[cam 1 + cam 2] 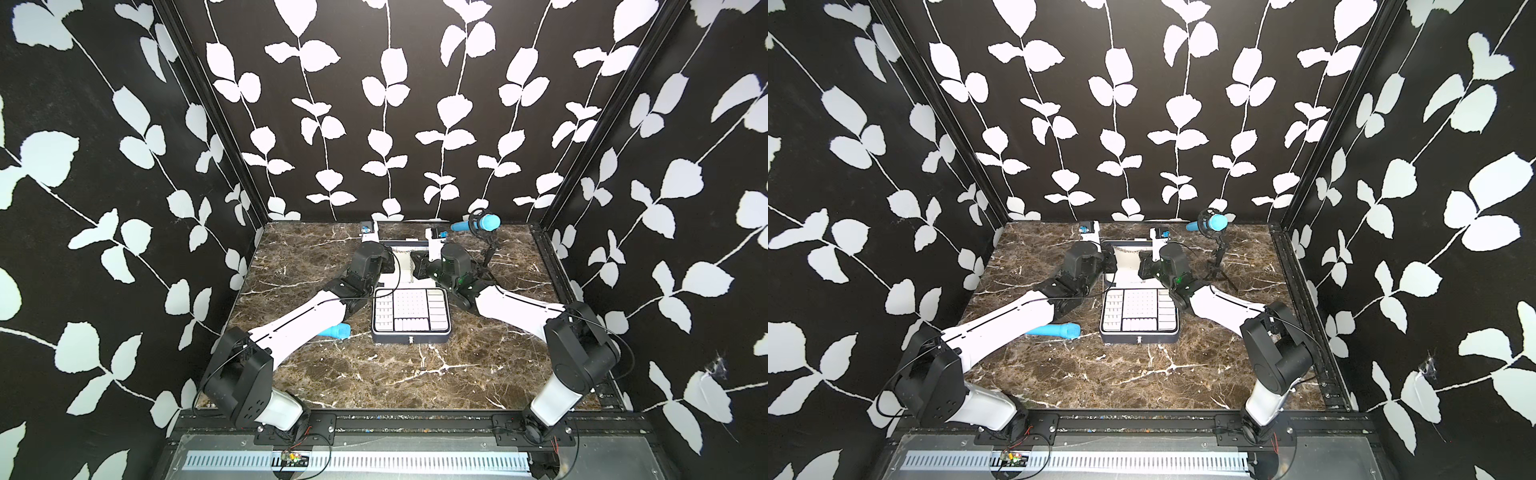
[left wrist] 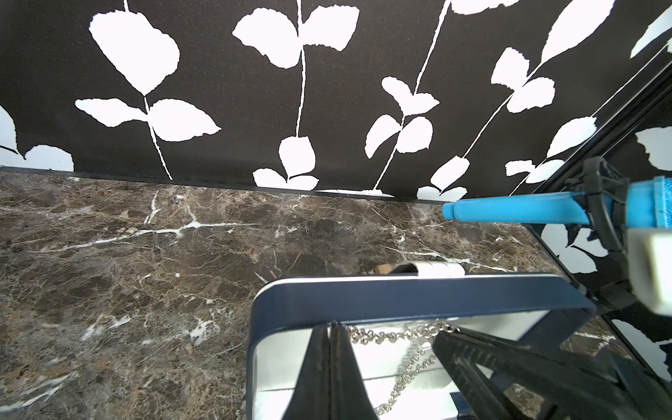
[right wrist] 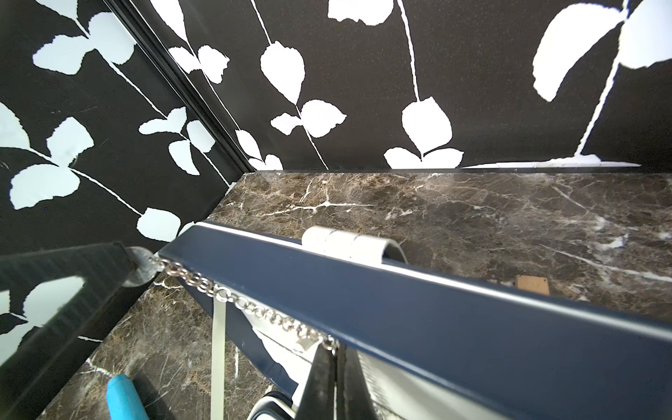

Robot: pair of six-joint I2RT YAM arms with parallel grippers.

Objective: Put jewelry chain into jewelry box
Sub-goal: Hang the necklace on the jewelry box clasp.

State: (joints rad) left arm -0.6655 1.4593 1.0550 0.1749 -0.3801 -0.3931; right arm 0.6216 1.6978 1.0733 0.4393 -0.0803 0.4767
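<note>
The dark navy jewelry box (image 1: 411, 337) stands open mid-table, its white compartmented tray facing up and its lid (image 2: 400, 294) raised behind. Both grippers meet in front of the lid's white inside. My left gripper (image 2: 331, 327) is shut on one end of the silvery jewelry chain (image 2: 382, 336). My right gripper (image 3: 336, 351) is shut on it further along. The chain (image 3: 232, 300) runs taut between them just under the lid's top edge (image 3: 436, 309), its round end piece at the left fingers. A loose length hangs down over the lining. In both top views the arms hide most of the chain.
A blue microphone (image 1: 336, 331) lies on the marble table beside the left arm. Another blue microphone (image 1: 478, 223) sits in a black tripod stand (image 1: 488, 257) at the back right, close to the right arm. A small tan block (image 3: 532, 283) lies behind the lid.
</note>
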